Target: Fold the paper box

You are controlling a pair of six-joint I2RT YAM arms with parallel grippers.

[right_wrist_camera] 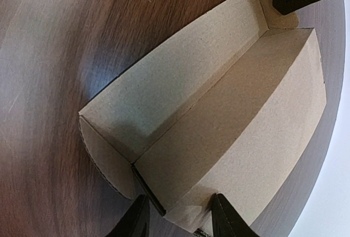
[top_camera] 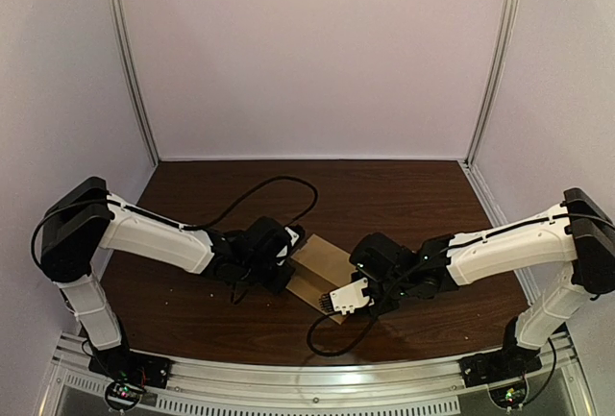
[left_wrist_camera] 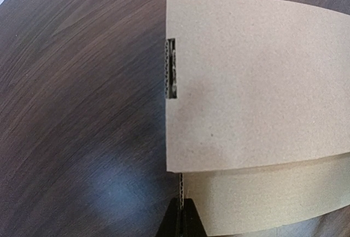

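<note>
Occlusion, overhead view: both wrists crowd the paper box (top_camera: 322,267), so only its top panel and one tan side show, and the fingertips of both grippers are too small to read there. Box sits on the dark wooden table (top_camera: 384,195), near the front edge and between the two arms.

Left wrist view: only the tips of the left gripper (left_wrist_camera: 181,207) enter at the bottom edge. They are pinched together on the thin edge of a lower cardboard flap. The box (left_wrist_camera: 257,84) is cut off at the right. A narrow slot (left_wrist_camera: 170,75) in the upper panel's left edge shows the corrugation.

Right wrist view: the right gripper (right_wrist_camera: 180,215) has its two fingers (right_wrist_camera: 134,220) spread wide, straddling the near end of the box without clamping it. The fingers are cropped at the bottom. The box (right_wrist_camera: 219,105) lies as an open trough of plain brown card with one long wall raised and a rounded end flap. The far end is partly hidden by the left gripper.
</note>
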